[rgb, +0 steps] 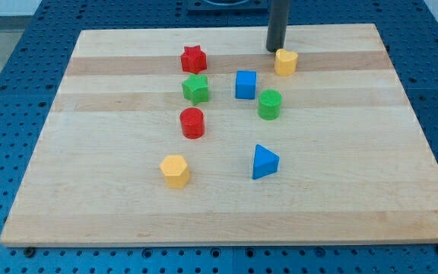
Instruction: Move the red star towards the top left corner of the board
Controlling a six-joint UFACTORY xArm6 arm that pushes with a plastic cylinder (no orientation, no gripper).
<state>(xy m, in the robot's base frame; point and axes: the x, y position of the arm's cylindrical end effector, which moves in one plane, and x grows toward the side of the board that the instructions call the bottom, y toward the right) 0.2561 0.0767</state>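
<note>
- Yellow hexagonal block [175, 170] sits nearest the camera.
- Red star [193, 58] lies at nine o'clock from my tip [274, 49], well apart.
- My tip is a bare rod, grasping nothing.

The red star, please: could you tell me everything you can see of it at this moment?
The red star is a small, chunky block of what looks like matte plastic, with short blunt points and a flat top face. It sits flat on the wooden board, in the upper part of the view, left of centre. Nothing touches it: the green star lies just below it with a narrow gap between them. My tip is well off to the view's right, beside the yellow block.
</note>
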